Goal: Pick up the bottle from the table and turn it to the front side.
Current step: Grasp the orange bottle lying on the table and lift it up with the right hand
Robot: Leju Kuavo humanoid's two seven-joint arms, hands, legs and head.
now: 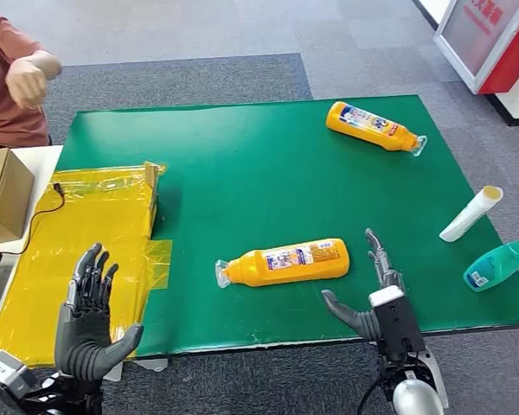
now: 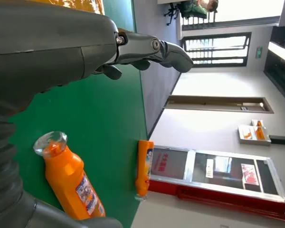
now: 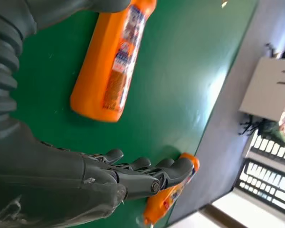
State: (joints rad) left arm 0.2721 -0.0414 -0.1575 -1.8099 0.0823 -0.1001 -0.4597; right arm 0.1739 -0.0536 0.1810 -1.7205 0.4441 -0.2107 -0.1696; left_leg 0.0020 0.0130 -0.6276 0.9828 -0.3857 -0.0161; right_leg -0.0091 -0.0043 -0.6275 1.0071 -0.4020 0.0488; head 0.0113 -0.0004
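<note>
An orange bottle (image 1: 286, 261) with a clear cap lies on its side in the middle of the green mat (image 1: 257, 164), cap toward my left; it also appears in the left wrist view (image 2: 71, 183) and the right wrist view (image 3: 109, 61). My right hand (image 1: 374, 298) hovers open just right of its base, fingers spread, holding nothing. My left hand (image 1: 90, 316) is open over the yellow sheet at the near left, apart from the bottle. A second orange bottle (image 1: 373, 126) lies at the far right of the mat.
A white tube (image 1: 470, 213) and a teal bottle (image 1: 497, 264) lie at the mat's right edge. A yellow plastic sheet (image 1: 87, 233) and a cardboard box (image 1: 3, 194) are on the left. A person (image 1: 16, 78) in a rust shirt sits at the far left.
</note>
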